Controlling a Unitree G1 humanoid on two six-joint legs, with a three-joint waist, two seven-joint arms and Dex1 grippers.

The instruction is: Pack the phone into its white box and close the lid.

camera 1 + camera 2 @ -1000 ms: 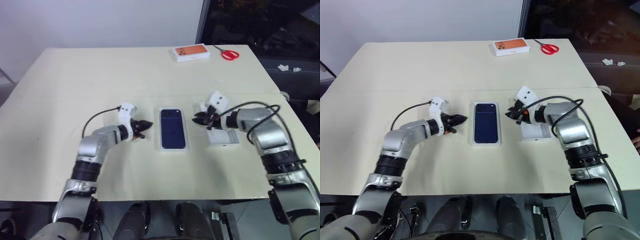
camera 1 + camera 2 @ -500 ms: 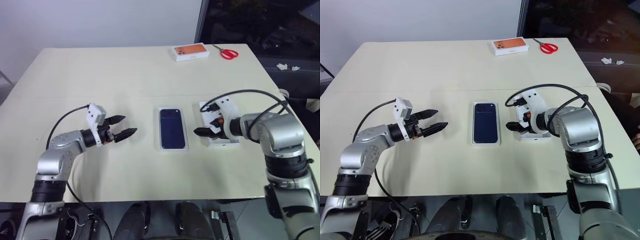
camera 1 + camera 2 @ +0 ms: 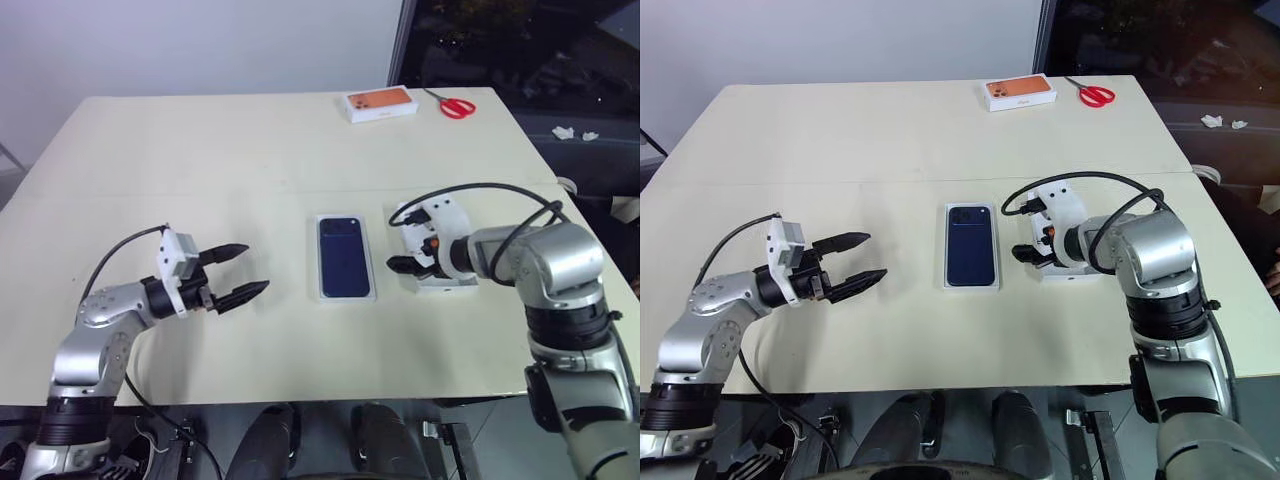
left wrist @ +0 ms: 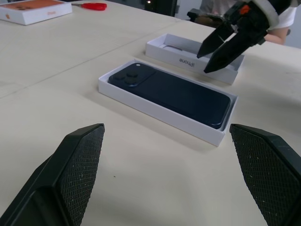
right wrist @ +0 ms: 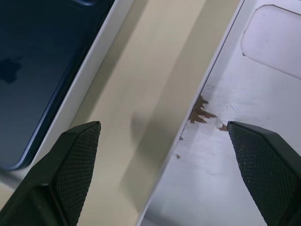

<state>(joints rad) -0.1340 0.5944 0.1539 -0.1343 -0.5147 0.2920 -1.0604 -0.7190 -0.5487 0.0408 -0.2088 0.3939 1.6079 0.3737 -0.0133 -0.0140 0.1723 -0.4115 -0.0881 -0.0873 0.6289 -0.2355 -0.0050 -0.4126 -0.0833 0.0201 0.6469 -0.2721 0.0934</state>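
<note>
With the phone now lying back-up in the white box at mid-table, both arms have drawn back empty, the left gripper spread wide well to its left and the right gripper released beside the upturned lid, the lid still to be fitted.

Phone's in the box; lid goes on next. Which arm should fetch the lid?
Right. The right gripper hangs open right at the lid; the left gripper stands open beyond the white box, on the side away from it.
</note>
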